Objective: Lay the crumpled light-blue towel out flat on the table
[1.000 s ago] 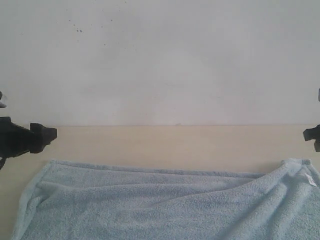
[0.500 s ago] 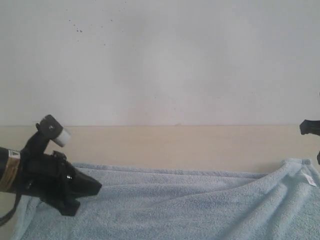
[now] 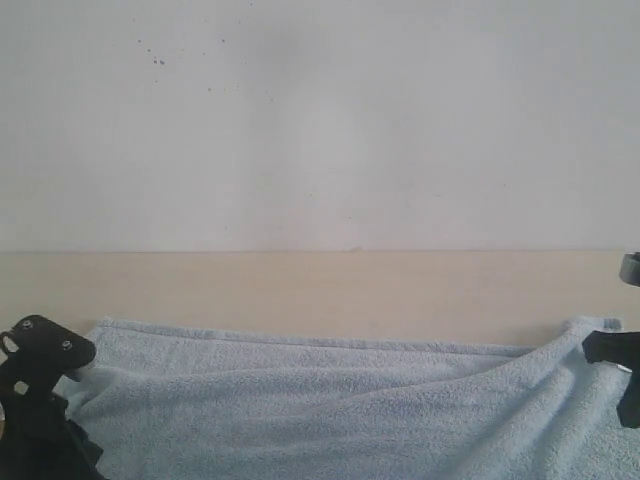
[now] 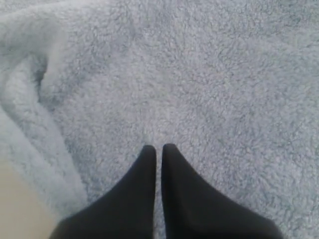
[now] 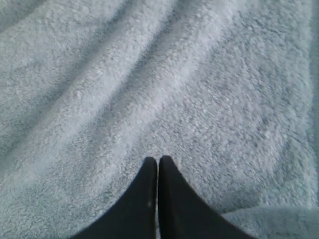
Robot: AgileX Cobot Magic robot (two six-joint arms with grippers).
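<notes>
**Item: light-blue towel, partly spread, fingers closed at both ends**

Nearest: left gripper [image 4: 158,148], fingers pressed together, tips above the pile just beside a rolled fold at the towel's left edge. Right gripper [image 5: 158,159], fingers likewise pressed together, tips above rippled cloth near the far right corner. Whether the left pair had caught any cloth could not be told.

Towel [image 3: 330,410]: lay across the near part of the bench [image 3: 320,285]. Long ridges ran from the left toward the raised right corner. Its near edge was out of view.

Step, as judged: fingers shut over the two ends, ahead of the stretch. The stretch called for a low pull apart, left and right, enough to draw out the ridges without lifting the cloth.

Room: the far hem was nearly straight. A bare strip of bench lay beyond it up to the wall [image 3: 320,130]. The bench's side edges were not in view.
</notes>
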